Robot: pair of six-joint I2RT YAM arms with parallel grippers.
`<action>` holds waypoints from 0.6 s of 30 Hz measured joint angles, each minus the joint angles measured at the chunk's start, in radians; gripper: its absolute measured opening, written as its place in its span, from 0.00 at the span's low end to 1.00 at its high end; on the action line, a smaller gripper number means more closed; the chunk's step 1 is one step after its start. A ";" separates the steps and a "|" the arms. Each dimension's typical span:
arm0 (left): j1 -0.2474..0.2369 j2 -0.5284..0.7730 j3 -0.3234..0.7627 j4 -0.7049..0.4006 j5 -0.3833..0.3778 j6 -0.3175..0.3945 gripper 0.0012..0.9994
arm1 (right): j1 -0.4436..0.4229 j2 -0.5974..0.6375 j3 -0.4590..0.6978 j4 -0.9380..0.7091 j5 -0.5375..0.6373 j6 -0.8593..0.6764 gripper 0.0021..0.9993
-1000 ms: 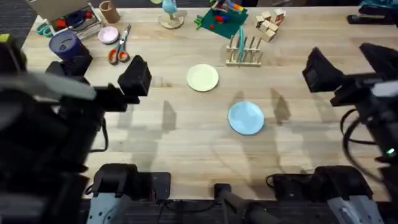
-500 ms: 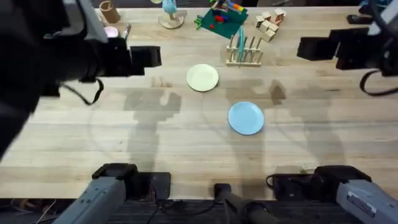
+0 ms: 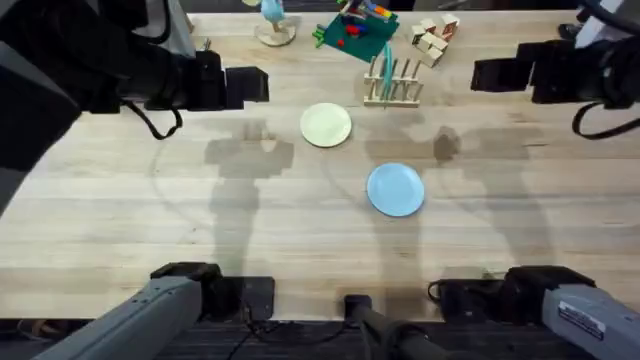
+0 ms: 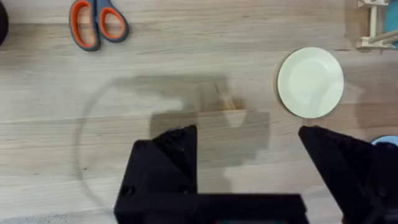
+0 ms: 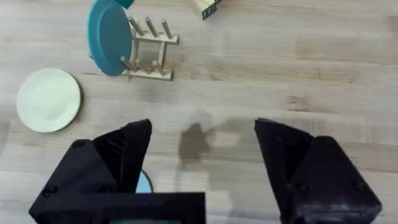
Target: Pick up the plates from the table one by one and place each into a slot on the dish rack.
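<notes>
Cream plate (image 3: 326, 126) lay flat just in front of the dish rack (image 3: 391, 82), light blue plate (image 3: 395, 189) farther out. Left hand (image 4: 249, 155) and right hand (image 5: 202, 149) were both spread, empty, above the desk (image 3: 300, 230), clear of both plates.

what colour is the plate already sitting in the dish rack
Teal, a darker blue-green; the plate stands upright in the dish rack, clearest in the right wrist view.

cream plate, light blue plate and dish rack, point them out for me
cream plate (image 3: 326, 126), overhead view, middle of its flat face
light blue plate (image 3: 395, 189), overhead view, middle of its flat face
dish rack (image 3: 391, 96), overhead view, its wooden base rail below the dowels
</notes>
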 joint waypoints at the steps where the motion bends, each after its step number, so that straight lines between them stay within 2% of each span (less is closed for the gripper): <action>1: 0.000 0.000 0.001 0.001 0.001 -0.003 0.97 | 0.000 0.000 0.000 -0.001 0.000 0.000 1.00; 2: 0.000 0.000 0.001 0.001 0.005 -0.003 0.88 | 0.000 0.000 0.000 -0.001 0.000 0.000 1.00; 5: 0.000 0.000 0.001 0.009 0.036 -0.006 0.38 | 0.000 0.000 0.001 -0.004 0.000 0.000 1.00; 7: 0.000 0.000 0.001 0.020 0.074 -0.004 0.10 | 0.000 0.000 0.001 -0.005 0.000 0.000 1.00; 9: 0.000 0.002 0.001 0.035 0.132 0.005 0.05 | 0.000 0.000 0.001 -0.005 0.000 0.000 1.00; 18: 0.000 0.093 0.003 0.127 0.533 0.070 0.04 | 0.000 0.000 0.001 -0.006 0.000 0.000 1.00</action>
